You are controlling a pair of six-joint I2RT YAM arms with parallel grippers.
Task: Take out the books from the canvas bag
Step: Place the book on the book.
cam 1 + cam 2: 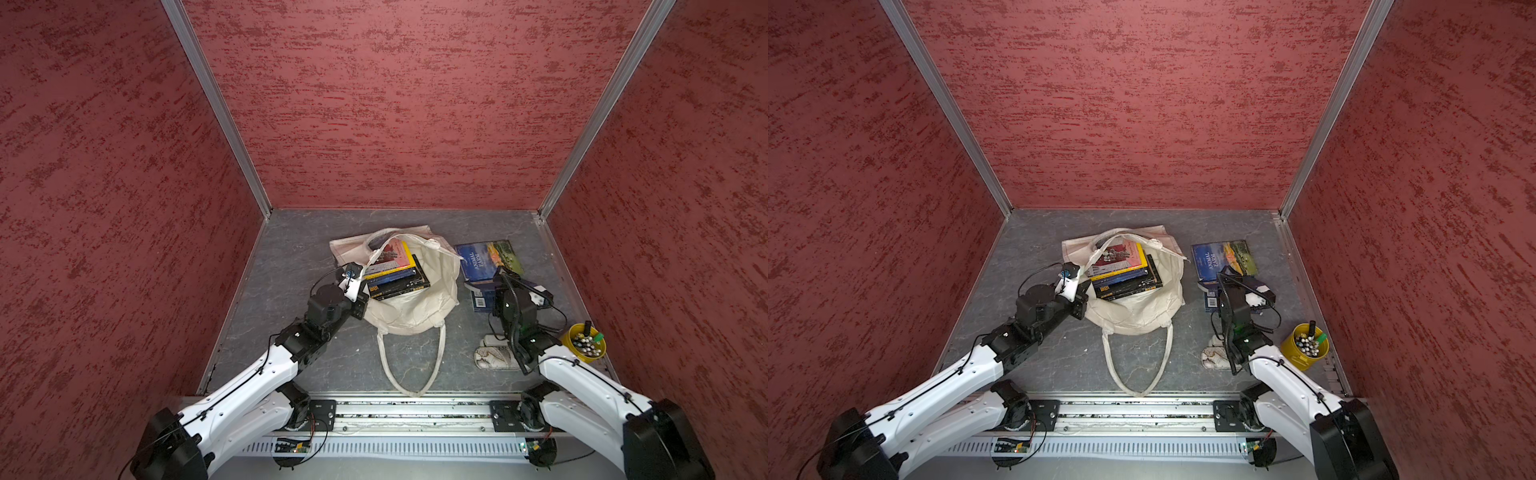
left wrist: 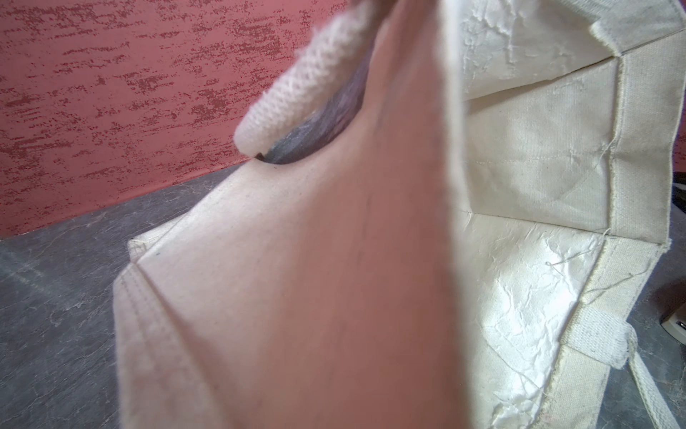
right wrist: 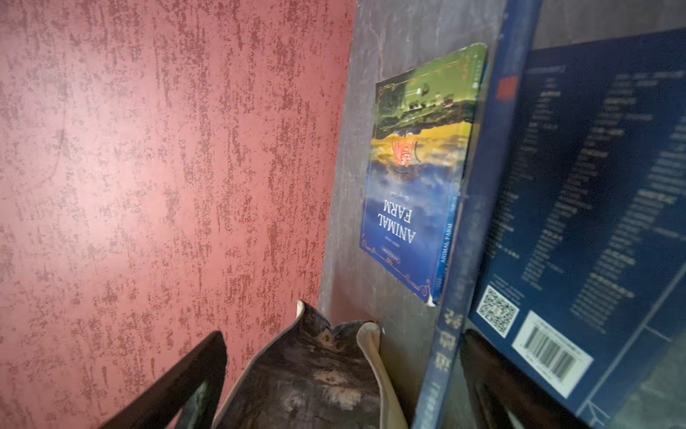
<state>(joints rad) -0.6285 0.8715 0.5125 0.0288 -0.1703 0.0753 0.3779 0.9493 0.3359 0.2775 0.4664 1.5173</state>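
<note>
1. The canvas bag (image 1: 415,309) lies slumped in the middle of the table with its mouth gaping upward. A stack of books (image 1: 395,270) rests inside, a pink-and-yellow cover uppermost and black ones beneath.
2. One bag handle (image 1: 380,254) crosses over the top of the stack. The other handle loop (image 1: 410,393) trails flat on the table toward the robot.
3. The left gripper (image 1: 362,308) is pressed together on the bag's rim just beside the stack. In the left wrist view, blurred cloth fills most of the frame and hides the fingers.
4. Two books lie outside, to the right of the bag. The Animal Farm book (image 1: 486,257) lies flat, and a dark blue book (image 3: 594,185) sits just beside it, nearer the robot. In both top views the right arm's wrist partly hides the dark blue book.
5. The right gripper (image 3: 345,336) has its jaws spread wide. The dark blue book's spine runs between them, unclamped.
6. A white patterned pouch (image 1: 494,357) lies half under the right arm. A yellow cup of pens (image 1: 584,340) stands near the table's right edge.
7. The table (image 1: 299,257) is grey and marbled. Red textured walls (image 1: 395,104) enclose three sides, joined by aluminium corner posts (image 1: 216,108).
</note>
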